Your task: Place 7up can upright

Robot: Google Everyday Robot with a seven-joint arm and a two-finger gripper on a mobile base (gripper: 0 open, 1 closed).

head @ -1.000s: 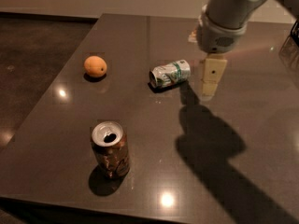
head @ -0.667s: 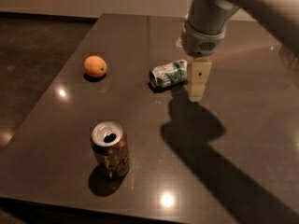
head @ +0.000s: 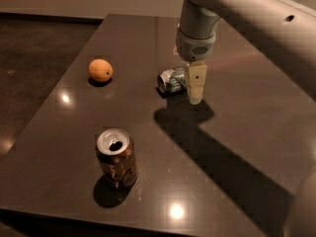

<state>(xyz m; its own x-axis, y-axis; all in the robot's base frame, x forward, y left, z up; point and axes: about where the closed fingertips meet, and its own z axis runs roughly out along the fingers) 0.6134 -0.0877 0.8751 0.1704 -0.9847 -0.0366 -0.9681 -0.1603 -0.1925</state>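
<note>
The 7up can (head: pixel 172 80), silver-white with green lettering, lies on its side near the middle of the dark table (head: pixel 237 132). Its top end points left toward me. My gripper (head: pixel 195 98) hangs from the grey arm that reaches in from the upper right. Its cream-coloured fingers (head: pixel 196 85) point down right at the can's right end, partly covering it. I cannot tell whether they touch the can.
A brown can (head: pixel 116 158) with an open top stands upright at the front left. An orange (head: pixel 100 70) lies at the back left. The table's front edge runs close below the brown can.
My gripper has moved left across the table, from a spot right of the 7up can to its right end. The can, the orange and the brown can have not moved.
</note>
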